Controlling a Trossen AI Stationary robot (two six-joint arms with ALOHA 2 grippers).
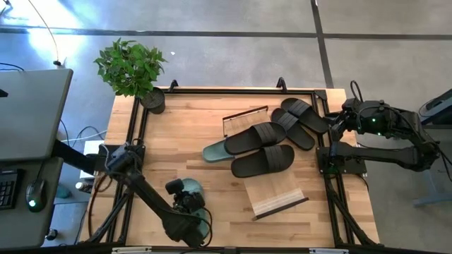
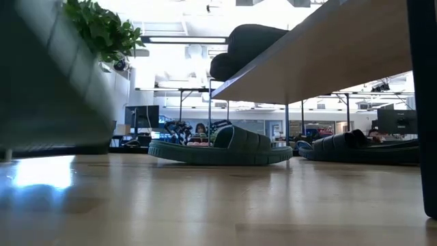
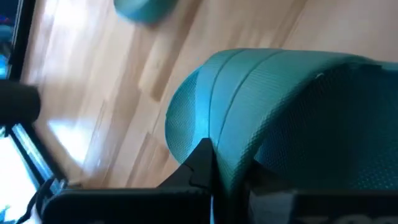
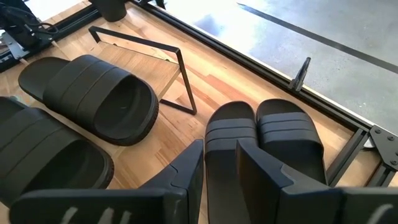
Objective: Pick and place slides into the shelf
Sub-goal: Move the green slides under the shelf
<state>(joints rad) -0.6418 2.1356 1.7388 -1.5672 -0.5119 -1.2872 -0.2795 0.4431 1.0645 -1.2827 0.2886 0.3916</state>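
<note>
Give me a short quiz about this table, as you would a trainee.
1. True or false: the left claw grips a green slide.
2. How many black slides lie on the shelf? A one, B two, C four.
3. Fill in: a potted ___ stands at a corner of the table.
Key: 1 true; 2 B; 3 plant.

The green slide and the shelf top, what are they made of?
The green slide looks like soft rubber or foam: matte, with a fine dotted texture and molded ridges on its strap. The shelf top looks like pale wood, with straight grain lines and a smooth surface; its thin black frame seems metal.
</note>
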